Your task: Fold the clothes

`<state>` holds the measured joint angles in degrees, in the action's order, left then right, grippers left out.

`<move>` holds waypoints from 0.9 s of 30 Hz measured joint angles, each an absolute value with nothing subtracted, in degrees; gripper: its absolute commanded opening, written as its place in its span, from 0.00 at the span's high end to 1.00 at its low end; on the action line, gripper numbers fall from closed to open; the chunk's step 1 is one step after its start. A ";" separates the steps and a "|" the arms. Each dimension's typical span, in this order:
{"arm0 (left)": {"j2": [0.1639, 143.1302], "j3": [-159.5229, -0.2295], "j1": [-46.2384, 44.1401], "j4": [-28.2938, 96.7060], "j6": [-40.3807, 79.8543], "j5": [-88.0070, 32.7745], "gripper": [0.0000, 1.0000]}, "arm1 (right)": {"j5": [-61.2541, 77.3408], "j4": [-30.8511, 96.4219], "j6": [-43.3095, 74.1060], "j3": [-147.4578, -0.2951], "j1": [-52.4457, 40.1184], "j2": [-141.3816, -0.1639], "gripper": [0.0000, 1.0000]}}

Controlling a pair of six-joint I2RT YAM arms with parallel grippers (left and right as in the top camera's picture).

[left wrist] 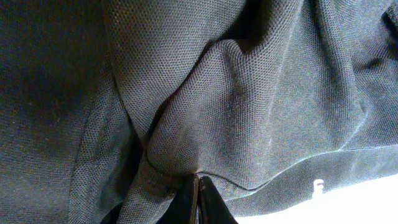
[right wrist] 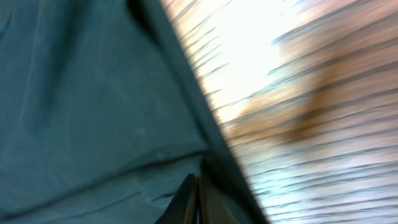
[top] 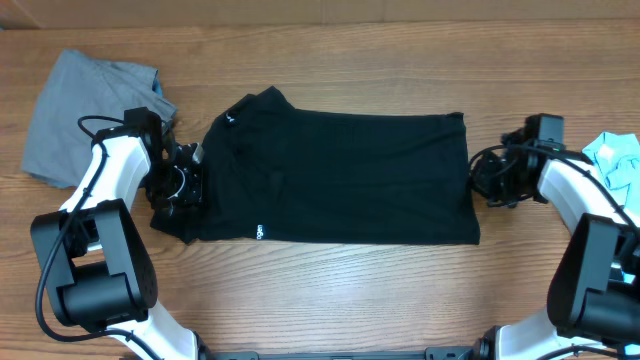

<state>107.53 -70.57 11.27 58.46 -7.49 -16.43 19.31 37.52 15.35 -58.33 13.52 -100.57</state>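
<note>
Overhead: large black short-sleeved cloth shirt (top: 340, 180) lies spread flat at the centre of the brown wooden table (top: 350, 290), long axis running 9 to 3 o'clock. The collar end is at 9 and the straight hem at 3. Small white label (top: 257, 233) sits on the shirt's 6 o'clock edge, left of middle.

Left gripper (top: 185, 185) is at the shirt's 9 o'clock end, just over the bunched sleeve/shoulder cloth. In the left wrist view its fingers (left wrist: 200, 202) are pressed together with no gap, and a raised fold of the black knit (left wrist: 249, 93) lies just below the tips; it does not hold the shirt yet.

Right gripper (top: 480, 180) is at the 3 o'clock hem. The right wrist view is blurred, but the fingers (right wrist: 194, 200) are closed just over the hem edge of the dark cloth (right wrist: 93, 93), with bare wood (right wrist: 311, 112) beside it. It does not hold the shirt yet.

Crumpled grey cloth garment (top: 70, 115) lies at 10 o'clock, apart from the shirt and just behind the left arm. Light-blue cloth garment (top: 615, 160) is at the 3 o'clock table edge, partly cut off by the frame and beside the right arm.
</note>
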 measured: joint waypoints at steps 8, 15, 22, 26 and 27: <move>107.53 -70.52 11.27 58.41 -6.66 -16.25 0.56 | 22.33 38.28 15.25 -57.87 15.55 -100.57 0.54; 107.53 -70.48 11.27 58.43 -6.35 -16.23 0.55 | 22.46 34.44 15.07 -54.94 9.87 -101.19 0.92; 107.53 -70.48 11.27 58.41 -6.15 -16.25 0.62 | 22.28 34.63 16.05 -55.11 9.82 -102.15 0.96; 107.53 -70.48 11.27 58.39 -6.15 -16.23 0.65 | 22.24 36.53 16.38 -56.69 12.01 -102.06 0.96; 107.53 -70.48 11.27 58.39 -6.15 -16.23 0.66 | 22.26 36.64 16.47 -57.10 12.56 -101.91 0.96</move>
<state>107.53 -70.48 11.27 58.39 -6.15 -16.23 22.26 36.64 16.47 -57.10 12.56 -101.91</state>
